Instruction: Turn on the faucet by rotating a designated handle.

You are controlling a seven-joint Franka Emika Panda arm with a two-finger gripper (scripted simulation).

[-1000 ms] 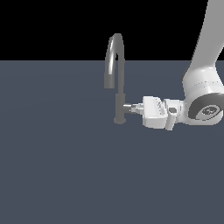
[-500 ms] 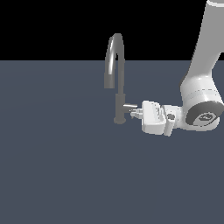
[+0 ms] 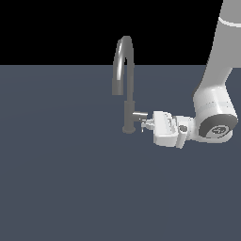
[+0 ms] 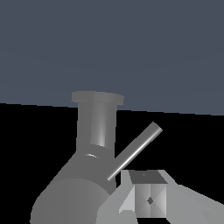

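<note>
We see a flat, plain slate-grey counter (image 3: 61,188) filling the lower part of the exterior view. Above its straight far edge there is only solid black. The light is even and casts no clear shadows.

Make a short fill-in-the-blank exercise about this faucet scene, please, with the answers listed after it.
1. The spout of the faucet has an ____ shape.
2. In the exterior view, the gripper reaches the handle from that view's ____ side.
3. The robot arm is ____ in colour.
4. In the wrist view, a thin ____ sticks out from the faucet body.

Answers: arched; right; white; rod
</note>
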